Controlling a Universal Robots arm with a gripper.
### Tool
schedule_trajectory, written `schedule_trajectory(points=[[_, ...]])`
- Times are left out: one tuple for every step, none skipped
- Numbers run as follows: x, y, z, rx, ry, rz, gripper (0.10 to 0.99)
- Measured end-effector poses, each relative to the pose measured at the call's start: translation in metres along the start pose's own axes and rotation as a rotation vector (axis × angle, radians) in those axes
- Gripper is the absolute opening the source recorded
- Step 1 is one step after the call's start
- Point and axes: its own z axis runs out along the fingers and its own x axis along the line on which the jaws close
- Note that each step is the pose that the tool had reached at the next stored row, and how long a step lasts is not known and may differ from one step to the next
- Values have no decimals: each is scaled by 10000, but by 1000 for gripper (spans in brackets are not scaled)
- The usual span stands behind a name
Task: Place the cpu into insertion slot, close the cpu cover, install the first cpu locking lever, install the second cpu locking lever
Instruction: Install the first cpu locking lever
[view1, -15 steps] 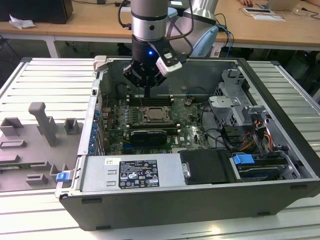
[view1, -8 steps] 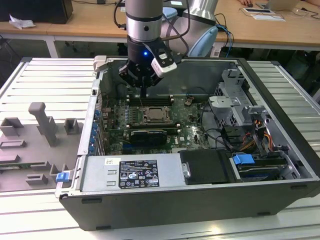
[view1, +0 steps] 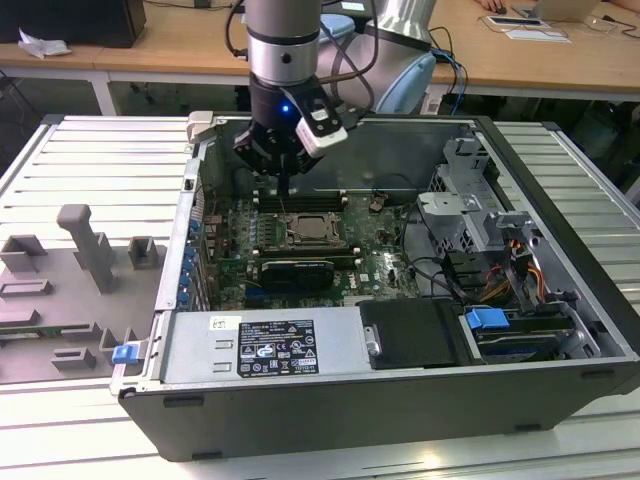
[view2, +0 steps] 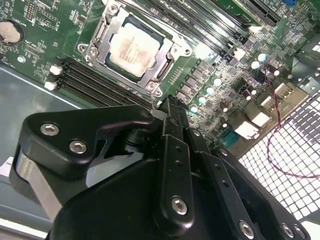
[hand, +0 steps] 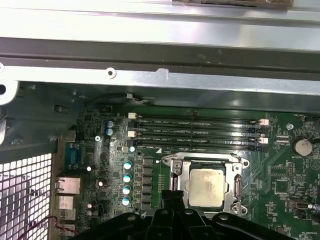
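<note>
Black pincer (view2: 169, 106) housing sits closest to the lens in both wrist views, its linkage and bolts covering the part of the board right under it. The tips look drawn narrow, pressed together or nearly so, with nothing bulky between them. In the exterior view the pincer (view1: 285, 183) hangs inside the open case (view1: 350, 400), its point just above the socket's edge.

The cpu (view2: 134, 49) lies seated in its slot, just ahead of the tips. The cover (view2: 167, 62) lies flat around it, so the first two steps look done and the work in hand is, I judge, a locking lever. A thin rod (view2: 151, 99) rises right at the tips, between them and the cover; it may be that lever.

To do this well, the tips should bear on the lever's end alone, press it down evenly and carry it sideways under its catch, keeping clear of the memory slots (view2: 95, 80) beside the pincer and the small parts around it. The cover must stay flat throughout.

The rod is not pinched; whether the tips are touching it, I cannot tell. The lever catches are too small to make out, and in the first wrist view the pincer (hand: 172, 197) cuts off the socket's near edge below the cpu (hand: 206, 187).
</note>
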Motion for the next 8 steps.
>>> schedule_trajectory(points=[[3, 0, 1, 0, 0, 0, 106], [7, 0, 1, -1, -1, 0, 106], [10, 0, 1, -1, -1, 0, 106], [18, 0, 1, -1, -1, 0, 106], [24, 1, 2, -1, -1, 0, 106], [29, 1, 2, -1, 0, 0, 106], [34, 1, 2, 0, -1, 0, 106], [41, 1, 3, 0, 0, -1, 106]])
